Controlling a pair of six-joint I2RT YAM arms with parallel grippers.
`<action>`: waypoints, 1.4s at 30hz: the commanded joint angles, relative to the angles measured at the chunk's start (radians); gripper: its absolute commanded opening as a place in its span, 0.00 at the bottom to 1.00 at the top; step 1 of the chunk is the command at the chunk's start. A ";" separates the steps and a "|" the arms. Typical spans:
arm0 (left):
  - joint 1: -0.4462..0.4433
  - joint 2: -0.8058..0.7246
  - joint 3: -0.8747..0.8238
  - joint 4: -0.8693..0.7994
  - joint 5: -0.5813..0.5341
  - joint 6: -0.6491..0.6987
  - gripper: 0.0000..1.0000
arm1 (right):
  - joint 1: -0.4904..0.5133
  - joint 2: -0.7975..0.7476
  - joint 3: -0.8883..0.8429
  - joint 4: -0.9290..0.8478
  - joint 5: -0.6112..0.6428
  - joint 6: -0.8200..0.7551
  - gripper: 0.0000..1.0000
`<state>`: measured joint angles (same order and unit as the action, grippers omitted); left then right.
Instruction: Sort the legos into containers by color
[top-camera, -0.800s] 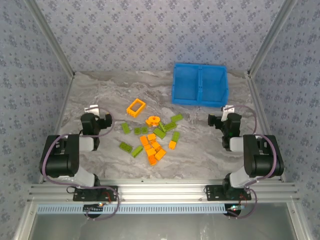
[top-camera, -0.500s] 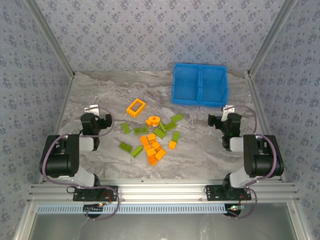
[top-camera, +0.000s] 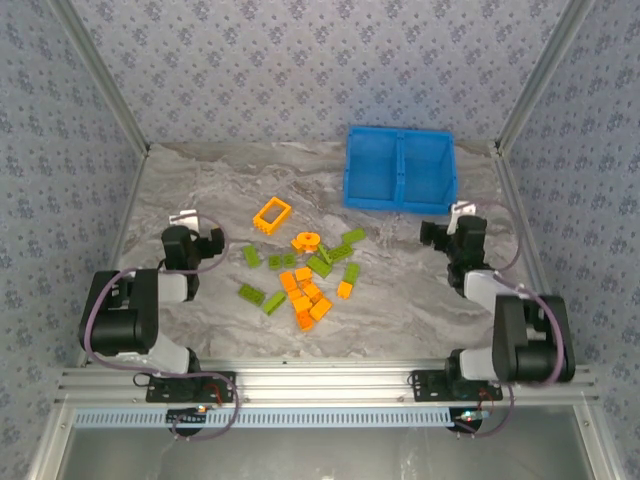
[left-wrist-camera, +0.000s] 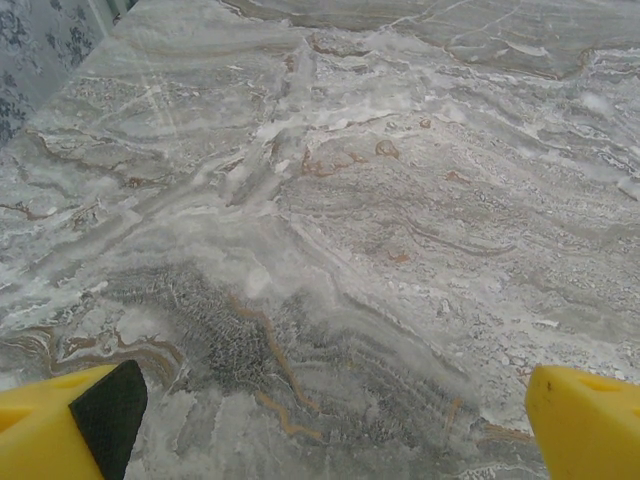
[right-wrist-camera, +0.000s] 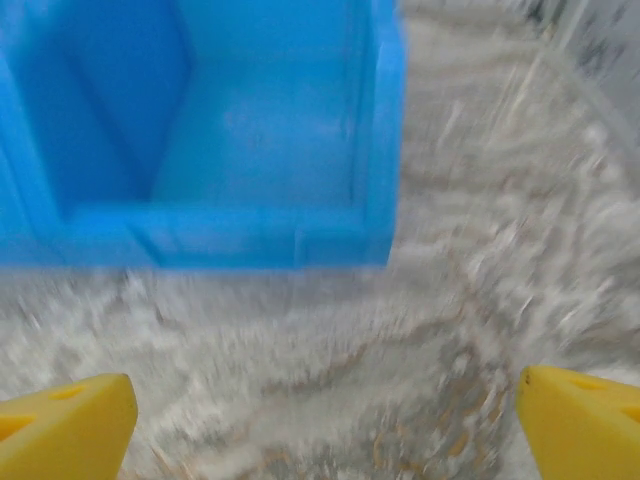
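The legos (top-camera: 305, 280), orange and lime green bricks, lie in a loose heap in the middle of the marble table. An open orange frame (top-camera: 272, 216) and a round orange piece (top-camera: 305, 240) lie at the heap's far side. The containers are the two halves of a blue bin (top-camera: 395, 198) at the back right; both look empty. My left gripper (top-camera: 184, 218) stands open left of the heap, over bare table (left-wrist-camera: 335, 420). My right gripper (top-camera: 461, 212) is open just in front of the bin's right corner, with the bin's near wall (right-wrist-camera: 200, 240) ahead of its yellow fingertips (right-wrist-camera: 70, 420).
Metal frame rails (top-camera: 115, 110) and patterned walls close in the table on the left, right and back. Bare marble (top-camera: 400, 290) lies between the heap and my right arm. The right wrist view is blurred by motion.
My right arm has raised its gripper a little. The left arm and the bricks have not moved.
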<state>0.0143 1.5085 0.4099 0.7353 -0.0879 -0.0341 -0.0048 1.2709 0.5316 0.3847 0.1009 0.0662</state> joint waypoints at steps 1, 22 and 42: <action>-0.019 -0.110 0.019 -0.075 -0.040 0.000 0.99 | 0.019 -0.130 0.117 -0.352 0.101 0.189 0.98; -0.484 -0.501 0.727 -1.462 0.364 0.172 0.99 | 0.540 0.239 0.536 -1.018 -0.138 0.533 1.00; -0.524 -0.582 0.479 -1.349 0.453 0.379 0.99 | 0.879 0.488 0.521 -0.990 0.060 0.820 0.76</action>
<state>-0.4999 0.9577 0.8970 -0.6636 0.3214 0.3218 0.8795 1.7481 1.0496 -0.6113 0.1169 0.8249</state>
